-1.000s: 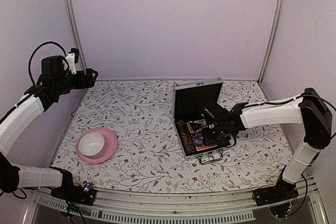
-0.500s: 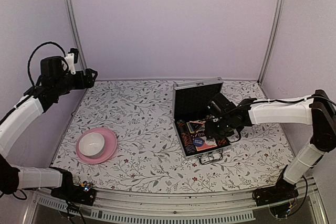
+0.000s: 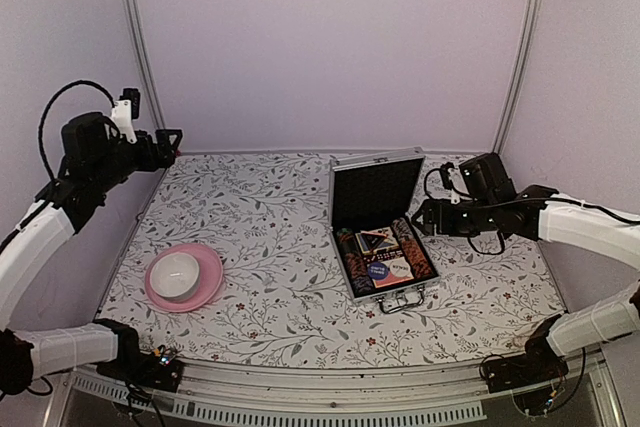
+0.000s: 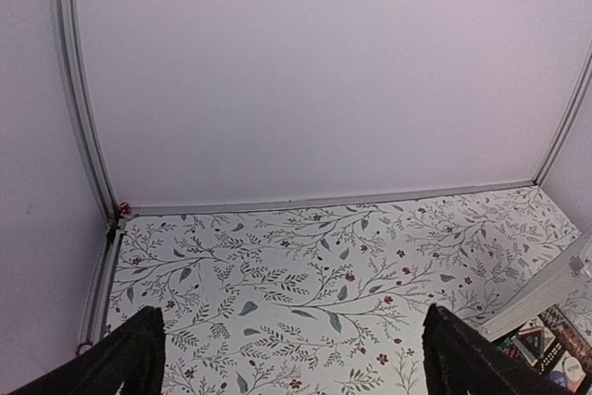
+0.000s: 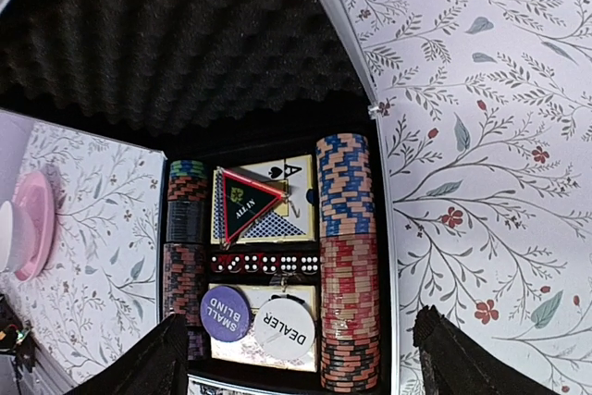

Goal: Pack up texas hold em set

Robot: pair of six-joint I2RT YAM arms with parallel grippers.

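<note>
The silver case (image 3: 347, 209) stands open at the table's middle, its black foam lid (image 5: 166, 43) upright. Inside lie striped chip rows (image 5: 347, 256), two card decks (image 5: 296, 193), a red-black triangle (image 5: 242, 201), a row of dice (image 5: 264, 263), a blue-purple disc (image 5: 225, 312) and a white dealer disc (image 5: 284, 326). A small brown box is not in view. My right gripper (image 3: 418, 219) is open and empty, raised just right of the case; in its wrist view (image 5: 305, 367) it looks down on the contents. My left gripper (image 3: 172, 139) is open and empty, high at the far left (image 4: 291, 358).
A pink plate (image 3: 208, 285) with a white bowl (image 3: 175, 270) sits at the front left. The case's metal handle (image 3: 402, 299) faces the near edge. Walls and corner posts close the back and sides. The case's edge (image 4: 546, 293) shows in the left wrist view.
My right gripper has lifted out of the case and drawn back to the right. The left arm has shifted slightly to the left. The case contents lie as before.
</note>
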